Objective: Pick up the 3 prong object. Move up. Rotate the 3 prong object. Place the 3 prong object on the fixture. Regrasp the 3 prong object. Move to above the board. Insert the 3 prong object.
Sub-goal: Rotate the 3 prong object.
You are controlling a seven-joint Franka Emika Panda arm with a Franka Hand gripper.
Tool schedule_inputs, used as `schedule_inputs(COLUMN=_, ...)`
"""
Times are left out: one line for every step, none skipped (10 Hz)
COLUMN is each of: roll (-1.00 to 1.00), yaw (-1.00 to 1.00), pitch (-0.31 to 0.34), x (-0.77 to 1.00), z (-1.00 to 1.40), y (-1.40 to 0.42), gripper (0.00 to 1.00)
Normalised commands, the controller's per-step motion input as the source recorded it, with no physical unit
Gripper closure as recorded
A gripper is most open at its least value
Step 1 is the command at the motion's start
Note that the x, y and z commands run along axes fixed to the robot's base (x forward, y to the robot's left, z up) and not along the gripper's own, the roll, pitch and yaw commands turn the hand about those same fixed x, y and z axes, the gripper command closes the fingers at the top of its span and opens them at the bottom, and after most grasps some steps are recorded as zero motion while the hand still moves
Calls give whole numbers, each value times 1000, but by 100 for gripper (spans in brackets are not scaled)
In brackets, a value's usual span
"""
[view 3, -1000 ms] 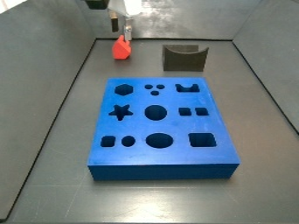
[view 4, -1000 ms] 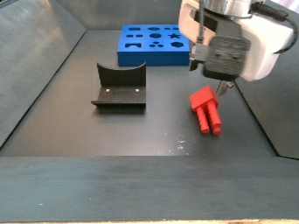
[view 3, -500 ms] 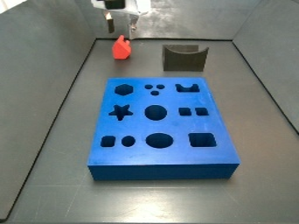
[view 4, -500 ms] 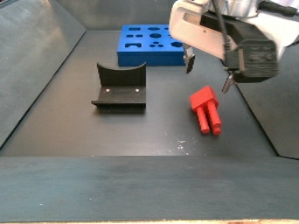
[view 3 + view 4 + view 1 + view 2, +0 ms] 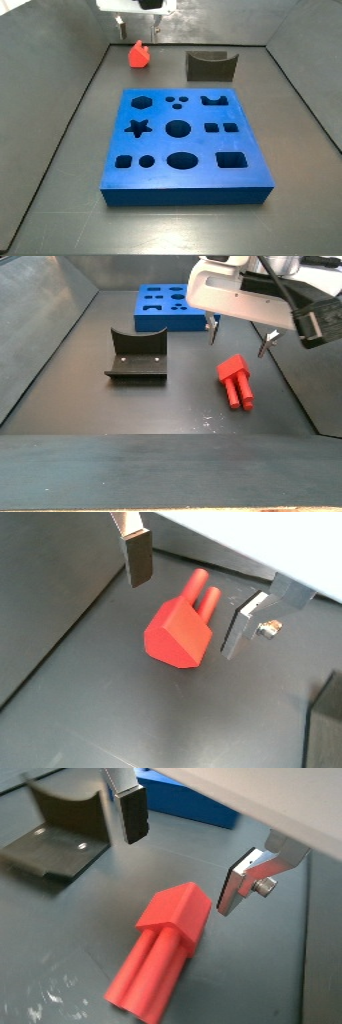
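1. The gripper (image 5: 187, 607) hangs above the worktop with its jaws spread wide and nothing between them. In both wrist views the two silver fingers (image 5: 131, 813) stand well apart, and the 3 prong object (image 5: 181, 627) lies on the floor below the gap, touched by neither pad.

2. The 3 prong object (image 5: 237, 381) — a small red-orange block — rests flat on the dark worktop with its prongs lying along the surface. In a side view it sits near the far edge, toward the far-left corner (image 5: 136, 55); from the opposite side it lies close to the right wall.

3. The fixture (image 5: 136, 359) stands apart from the piece on bare floor, its curved notch facing up and holding nothing. In a side view (image 5: 211, 66) it sits near the far edge, beside the piece but clear of it.

4. The board (image 5: 185, 145) fills the middle of the worktop. All of its dark cut-outs look unfilled.

5. Judged from this, the task is at its very start — not even the pick-up is done. The piece is ungrasped, so lifting, rotating, setting it on the fixture, regrasping, carrying it over the board and inserting it all remain.

6. The next move would seem to call for lowering the open fingers around the block's body and closing on it; whether they are squarely lined up with it cannot be told for sure.
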Motion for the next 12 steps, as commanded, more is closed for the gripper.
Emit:
schedule_inputs(roll=-25, yaw=1000, pitch=55, x=18, z=-46, y=-11, gripper=0)
schedule_inputs(roll=-30, yaw=1000, pitch=68, x=19, z=-45, y=-11, gripper=0)
schedule_inputs(roll=-31, yaw=698, pitch=69, x=20, z=-44, y=-10, gripper=0)
schedule_inputs(roll=-31, yaw=477, pitch=67, x=21, z=-42, y=-10, gripper=0)
schedule_inputs(roll=-30, yaw=305, pitch=66, x=23, z=-40, y=-9, gripper=0)
schedule_inputs(roll=0, yaw=0, pitch=0, x=0, z=-1000, y=0, gripper=0)
schedule_inputs(roll=3, yaw=-63, pitch=-20, x=17, z=-1000, y=3, gripper=0)
schedule_inputs(roll=-2, yaw=-61, pitch=-48, x=33, z=-1000, y=4, gripper=0)
schedule_inputs(roll=-10, yaw=-55, pitch=-60, x=35, z=-1000, y=6, gripper=0)
schedule_inputs(roll=-39, yaw=-36, pitch=-81, x=39, z=-1000, y=6, gripper=0)
schedule_inputs(roll=-52, yaw=-30, pitch=-84, x=39, z=-962, y=7, gripper=0)
schedule_inputs(roll=-76, yaw=-19, pitch=-93, x=39, z=-847, y=9, gripper=0)
